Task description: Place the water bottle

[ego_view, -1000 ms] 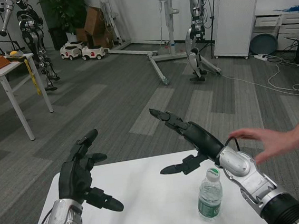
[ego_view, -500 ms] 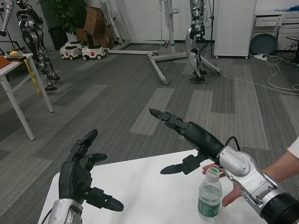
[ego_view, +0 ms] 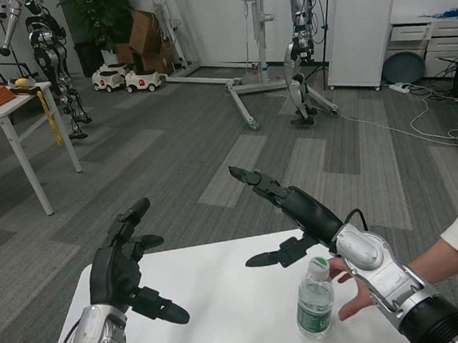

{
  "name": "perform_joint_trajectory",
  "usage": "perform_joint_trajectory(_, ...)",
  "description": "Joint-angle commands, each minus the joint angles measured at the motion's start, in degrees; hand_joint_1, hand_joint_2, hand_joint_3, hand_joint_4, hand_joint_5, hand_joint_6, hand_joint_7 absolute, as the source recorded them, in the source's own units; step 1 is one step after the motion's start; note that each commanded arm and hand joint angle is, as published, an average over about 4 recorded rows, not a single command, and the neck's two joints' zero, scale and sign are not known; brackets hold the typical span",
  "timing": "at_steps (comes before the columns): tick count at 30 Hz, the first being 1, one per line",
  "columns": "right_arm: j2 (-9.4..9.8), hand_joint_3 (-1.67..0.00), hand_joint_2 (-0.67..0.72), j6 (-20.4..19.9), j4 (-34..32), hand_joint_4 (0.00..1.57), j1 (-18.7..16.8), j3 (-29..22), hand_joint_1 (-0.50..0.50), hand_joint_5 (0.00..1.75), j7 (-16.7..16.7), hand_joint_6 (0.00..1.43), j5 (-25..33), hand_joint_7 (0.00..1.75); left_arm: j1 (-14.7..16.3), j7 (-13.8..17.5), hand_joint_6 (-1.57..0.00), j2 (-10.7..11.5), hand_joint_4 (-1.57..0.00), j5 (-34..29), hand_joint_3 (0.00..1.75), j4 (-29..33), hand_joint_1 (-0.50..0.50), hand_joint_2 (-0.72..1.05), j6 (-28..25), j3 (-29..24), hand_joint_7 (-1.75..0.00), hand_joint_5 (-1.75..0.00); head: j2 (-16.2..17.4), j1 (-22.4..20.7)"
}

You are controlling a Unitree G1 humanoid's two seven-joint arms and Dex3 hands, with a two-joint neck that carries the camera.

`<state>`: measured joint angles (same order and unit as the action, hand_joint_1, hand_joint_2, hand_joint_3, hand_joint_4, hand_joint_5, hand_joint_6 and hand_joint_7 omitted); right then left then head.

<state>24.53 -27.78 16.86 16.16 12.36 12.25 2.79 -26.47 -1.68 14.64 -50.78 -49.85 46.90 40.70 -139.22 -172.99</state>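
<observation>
Fingers of both hands (ego_view: 129, 266) (ego_view: 286, 215) spread, empty; person's hand (ego_view: 354, 289) touches tilted water bottle (ego_view: 313, 300)

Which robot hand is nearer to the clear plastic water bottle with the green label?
The right hand: it hangs open just above and behind the clear plastic water bottle. The left hand is open over the table's far left side, well away.

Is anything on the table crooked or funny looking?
Yes. The water bottle leans left instead of standing straight, under the right robot hand. A person's hand is right behind it. Neither robot hand holds it; the left robot hand hangs open.
</observation>
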Motion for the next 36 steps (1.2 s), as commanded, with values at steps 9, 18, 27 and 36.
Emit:
perform_joint_trajectory(9,0.61,-0.48,-0.35,0.4,-0.8,0.0,-0.1,-0.3,-0.48,0.0,-0.1,0.0,0.7,0.0,-0.7,-0.3,0.0,0.5,0.0,0.0,0.09,-0.6,-0.5,-0.55,0.1,0.0,-0.35,-1.75,-0.1,0.0)
perform_joint_trajectory(18,0.52,-0.48,-0.35,0.4,-0.8,0.0,-0.1,-0.4,-0.49,0.0,-0.1,0.0,0.7,0.0,-0.7,-0.3,0.0,0.5,0.0,0.0,0.09,-0.6,-0.5,-0.55,0.1,0.0,-0.38,-1.75,-0.1,0.1)
perform_joint_trajectory(27,0.61,-0.48,-0.35,0.4,-0.8,0.0,-0.1,-0.5,-0.47,0.0,-0.1,0.01,0.8,0.0,-0.7,-0.3,0.0,0.4,0.0,0.0,0.09,-0.6,-0.5,-0.55,0.1,0.0,-0.35,-1.75,0.0,0.2)
perform_joint_trajectory(36,0.83,-0.44,-0.35,0.4,-0.8,0.0,-0.1,-0.5,-0.48,0.0,-0.1,0.0,0.8,0.0,-0.8,-0.3,0.0,0.4,0.0,0.0,0.09,-0.6,-0.5,-0.55,0.1,0.3,-0.38,-1.75,-0.2,0.3)
